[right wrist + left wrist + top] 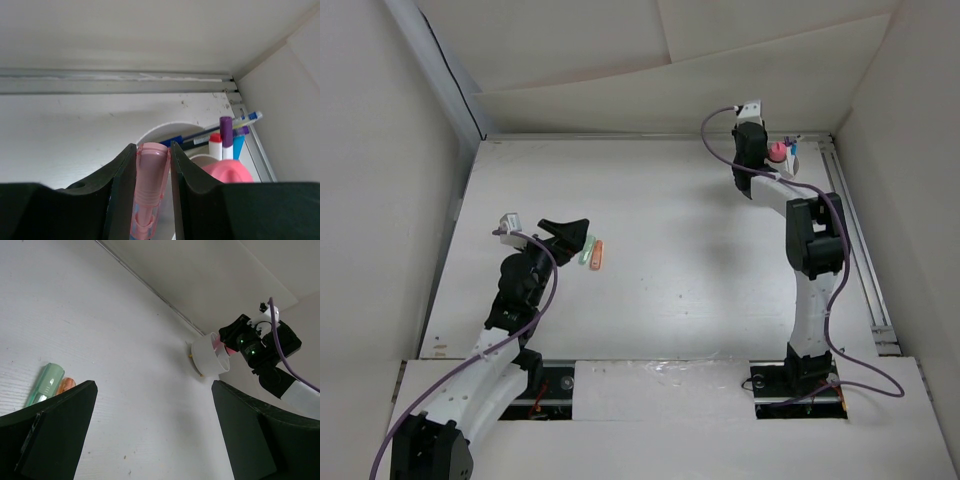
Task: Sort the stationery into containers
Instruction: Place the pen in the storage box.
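My right gripper is shut on a pink highlighter, which stands upright between the jaws just over the near rim of the round white cup. Inside the cup are several pens and a pink capped bottle. From above, the right gripper is beside the cup at the back right. A green highlighter and an orange highlighter lie side by side left of centre. My left gripper hovers open beside them, with nothing between its fingers.
A metal rail runs along the back wall behind the cup, and another rail follows the right wall. In the left wrist view the green highlighter lies at the left, and the cup is far off.
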Robot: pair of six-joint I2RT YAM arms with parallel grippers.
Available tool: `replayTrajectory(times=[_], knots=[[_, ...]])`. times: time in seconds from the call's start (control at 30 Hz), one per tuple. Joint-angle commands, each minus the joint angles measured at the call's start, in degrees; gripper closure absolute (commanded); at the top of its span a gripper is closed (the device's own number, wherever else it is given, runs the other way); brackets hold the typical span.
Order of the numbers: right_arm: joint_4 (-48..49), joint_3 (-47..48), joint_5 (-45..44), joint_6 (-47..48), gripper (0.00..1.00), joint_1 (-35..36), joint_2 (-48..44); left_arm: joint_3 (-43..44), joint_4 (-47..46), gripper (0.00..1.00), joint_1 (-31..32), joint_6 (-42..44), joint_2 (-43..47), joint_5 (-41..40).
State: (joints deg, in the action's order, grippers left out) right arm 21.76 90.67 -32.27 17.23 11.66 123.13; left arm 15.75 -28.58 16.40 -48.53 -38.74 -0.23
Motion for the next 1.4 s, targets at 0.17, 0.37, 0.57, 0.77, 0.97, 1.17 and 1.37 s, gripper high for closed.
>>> replayTrajectory(times=[0.17,0.37,0.57,0.77,0.97,1.17,1.37], knots=[[3.82,-1.38,-2.62,-0.10,0.78,0.29,-2.02,-0.19,-2.89,0.00,0.03,-0.07,0.95,0.23],[3.82,-1.99,-2.62,-1.14,0.52,0.29,-3.86,-0.19,-2.89,0.00,0.03,-0.07,1.48,0.23],[2.68,-3.13,-1.57,-2.37,0.40,0.29,-7.55,-0.19,-1.83,0.00,0.03,0.46,2.53,0.23],[1.45,-6.56,-0.51,-5.63,0.42,2.13,-12.47,-0.19,-0.78,0.00,0.03,0.46,4.29,0.23],[-0.66,-11.99,5.28,-13.62,0.71,6.44,-18.44,0.33,0.36,0.00,0.03,0.46,5.52,0.23],[-5.05,-14.65,10.82,-15.30,1.00,15.57,-20.04,0.34,1.42,0.00,0.03,0.98,7.36,0.23],[-12.69,-13.51,18.63,-17.93,1.00,27.07,-16.79,0.86,3.53,0.00,0.03,1.51,9.30,-1.08]])
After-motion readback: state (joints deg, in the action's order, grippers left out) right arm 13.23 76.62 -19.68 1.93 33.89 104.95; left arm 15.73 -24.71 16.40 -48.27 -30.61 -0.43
